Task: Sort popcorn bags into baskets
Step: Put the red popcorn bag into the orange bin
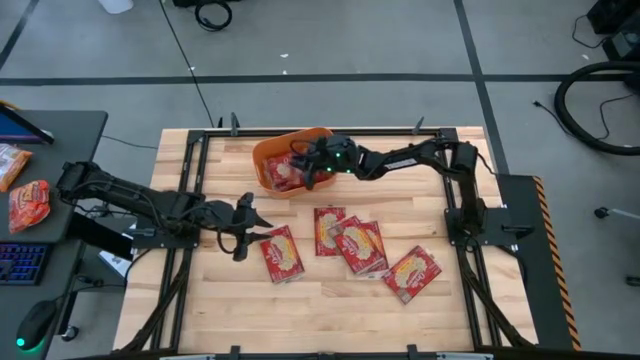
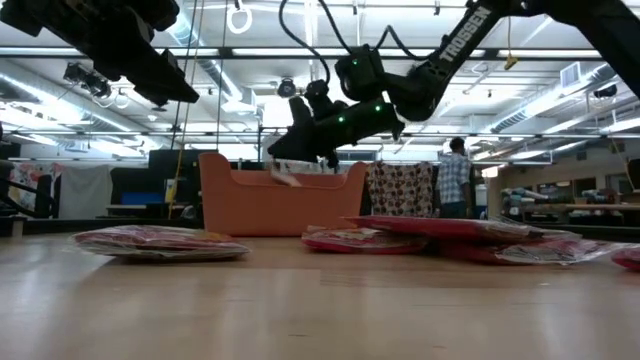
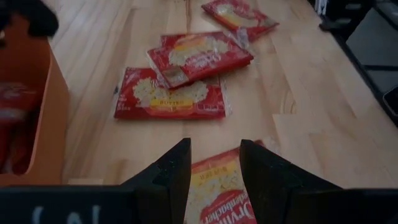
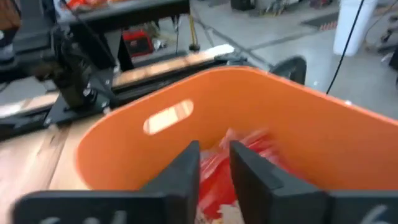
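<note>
Several red popcorn bags lie flat on the wooden table: one [image 1: 282, 253] near the left gripper, three overlapping [image 1: 329, 230] [image 1: 362, 245], and one [image 1: 412, 272] toward the near right. The orange basket [image 1: 272, 150] stands at the far edge. My left gripper [image 1: 245, 215] hangs open, high above the table, and the nearest bag [image 3: 217, 186] shows between its fingers without touching them. My right gripper [image 1: 308, 162] is over the basket's opening, opening to release a popcorn bag [image 4: 249, 149]. My right gripper is releasing one end of a popcorn bag [image 4: 214, 183] from between its two fingers, reaching down from above and slanting toward the table's left. The bag is below the fingers inside the basket's mouth; a white-edged corner [image 2: 285, 178] shows at rim height.
More red packets [image 1: 285, 178] lie inside the basket. Black frame rails [image 1: 190, 180] run along the table's left, right and far sides. A dark side desk on the left holds two more red packets [image 1: 28, 203] and a keyboard. A person [image 2: 458, 180] stands far off in the room.
</note>
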Robot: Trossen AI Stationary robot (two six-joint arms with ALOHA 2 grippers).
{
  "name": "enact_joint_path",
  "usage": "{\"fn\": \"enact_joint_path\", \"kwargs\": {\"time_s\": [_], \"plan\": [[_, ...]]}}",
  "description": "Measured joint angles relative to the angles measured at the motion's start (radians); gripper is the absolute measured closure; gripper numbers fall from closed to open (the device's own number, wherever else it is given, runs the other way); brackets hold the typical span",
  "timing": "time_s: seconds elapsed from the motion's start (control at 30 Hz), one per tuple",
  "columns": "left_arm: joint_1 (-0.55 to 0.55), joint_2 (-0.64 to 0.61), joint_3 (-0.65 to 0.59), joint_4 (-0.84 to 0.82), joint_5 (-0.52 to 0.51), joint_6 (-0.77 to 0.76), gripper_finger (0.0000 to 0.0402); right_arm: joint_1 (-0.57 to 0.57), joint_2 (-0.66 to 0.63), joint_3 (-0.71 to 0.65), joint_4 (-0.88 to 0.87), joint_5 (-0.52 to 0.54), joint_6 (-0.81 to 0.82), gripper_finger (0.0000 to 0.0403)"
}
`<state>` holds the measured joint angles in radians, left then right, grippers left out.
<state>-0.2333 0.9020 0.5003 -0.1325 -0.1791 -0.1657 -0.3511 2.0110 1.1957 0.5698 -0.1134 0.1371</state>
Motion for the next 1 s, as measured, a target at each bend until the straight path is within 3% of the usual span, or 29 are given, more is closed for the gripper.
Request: {"fn": "enact_joint_path", "kwargs": {"time_s": [0.17,0.33,0.6,0.77,1.0], "plan": [[0.000,0.000,0.000,-0.044,0.000,0.002,0.0260,0.021,-0.093,0.001,-0.173,0.017,-0.038,0.0243],[0.000,0.000,0.000,-0.075,0.000,0.020,0.0260,0.102,-0.191,0.002,-0.347,0.053,-0.103,0.0227],[0.000,0.001,0.000,-0.084,0.000,0.047,0.0260,0.347,-0.233,0.001,-0.647,0.406,-0.117,0.0228],[0.000,0.001,0.000,-0.083,-0.002,0.075,0.0260,0.489,-0.232,0.001,-0.813,0.577,0.032,0.0228],[0.000,0.001,0.000,-0.074,-0.099,0.122,0.0260,0.666,-0.231,0.001,-0.967,0.683,0.315,0.0228]]}}
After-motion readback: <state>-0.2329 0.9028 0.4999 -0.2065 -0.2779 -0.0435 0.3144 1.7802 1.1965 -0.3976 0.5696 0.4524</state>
